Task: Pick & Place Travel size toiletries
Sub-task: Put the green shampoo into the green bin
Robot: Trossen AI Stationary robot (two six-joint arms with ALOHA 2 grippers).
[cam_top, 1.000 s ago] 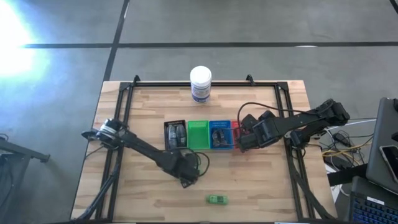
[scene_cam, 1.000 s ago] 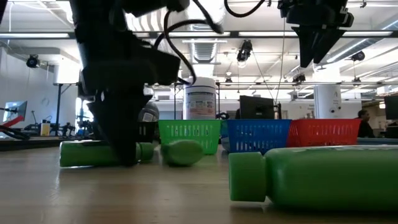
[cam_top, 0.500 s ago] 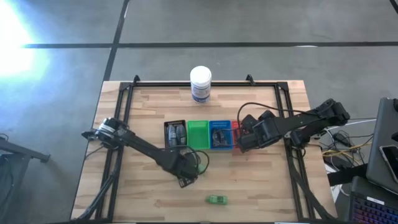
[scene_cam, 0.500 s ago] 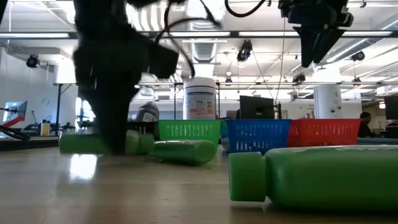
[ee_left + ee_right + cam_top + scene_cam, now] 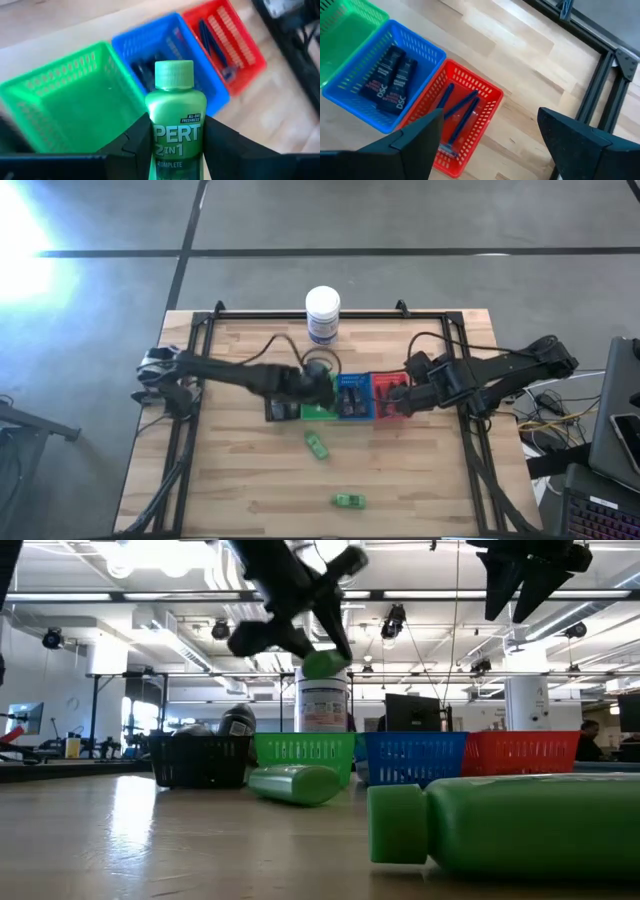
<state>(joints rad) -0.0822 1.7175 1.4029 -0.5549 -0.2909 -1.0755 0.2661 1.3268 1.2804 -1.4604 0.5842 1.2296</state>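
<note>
My left gripper (image 5: pixel 322 387) is shut on a bright green little bottle (image 5: pixel 175 115) and holds it in the air over the green bin (image 5: pixel 60 105); the low view shows the bottle (image 5: pixel 325 665) well above the bin rims. Two more green bottles lie on their sides on the table, one (image 5: pixel 317 445) just in front of the bins and one (image 5: pixel 348 500) near the front edge. My right gripper (image 5: pixel 490 122) stands open above the red bin (image 5: pixel 485 92), which holds dark razors (image 5: pixel 462 112). The blue bin (image 5: pixel 355 97) holds dark tubes (image 5: pixel 390 80). My left gripper pinches the bottle's body by its two sides (image 5: pixel 152 135) between its two fingers, below the shoulder. The bottle lies along the fingers with its cap (image 5: pixel 174 75) pointing out beyond them. The fingers slant down from the table's left. The bottle is lifted clear.
A black bin (image 5: pixel 281 408), with the green, blue and red bins, forms a row at mid-table. A big white jar (image 5: pixel 322 315) stands at the far edge. A black frame (image 5: pixel 200 330) borders the tabletop. Bare wood lies in front of the bins.
My left gripper has shut on a green bottle lying on the near part of the table, lifted it clear and carried it toward the far edge, over the green bin. The neighbouring green bottle has turned about on the table. My right arm has shifted slightly toward the right edge.
</note>
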